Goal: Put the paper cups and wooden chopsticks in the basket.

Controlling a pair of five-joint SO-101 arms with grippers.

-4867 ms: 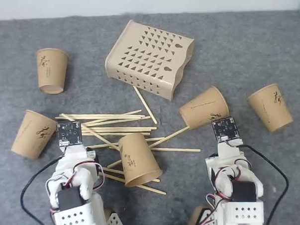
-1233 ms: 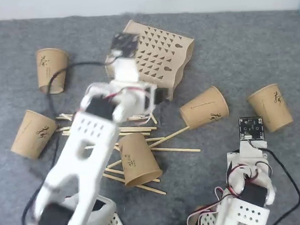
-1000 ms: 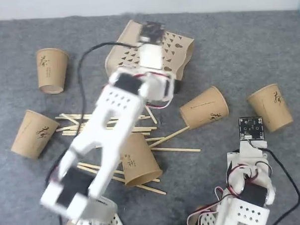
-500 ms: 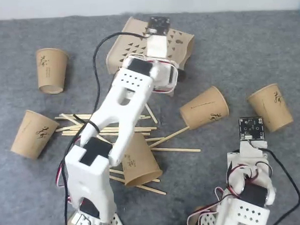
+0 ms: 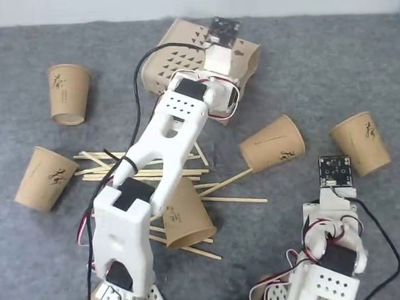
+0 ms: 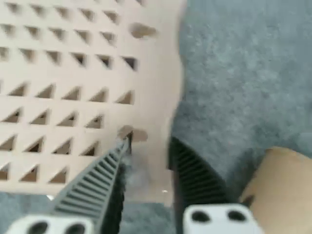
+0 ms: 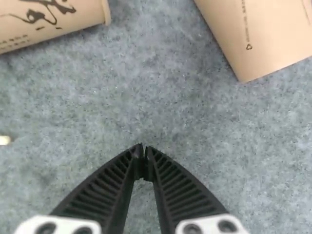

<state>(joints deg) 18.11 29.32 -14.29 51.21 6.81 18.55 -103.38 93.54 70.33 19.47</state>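
Basket [image 5: 182, 48]: far side of the tabletop [image 5: 316, 65], seemingly overturned; light, stiff perforated plastic, best held by its rim wall.
Left hand [image 6: 148, 146]: jaws apart, at the basket's edge.
Right hand [image 7: 143, 163]: jaws together, above the tabletop.
Paper cups [image 5: 273, 143]: scattered on their sides; thin, crushable, so pinch the rim gently.
Wooden chopsticks [image 5: 232, 200]: heaped mid-tabletop; slim, probably slippery.

High view fixed overhead, facing down on the grey felt table [image 5: 329, 64], left wrist view very close, basket [image 6: 73, 73] wall just ahead of its jaws, right wrist view low over the felt, paper cups [image 7: 263, 34] beyond its jaw tips, basket and cups shared with the high view
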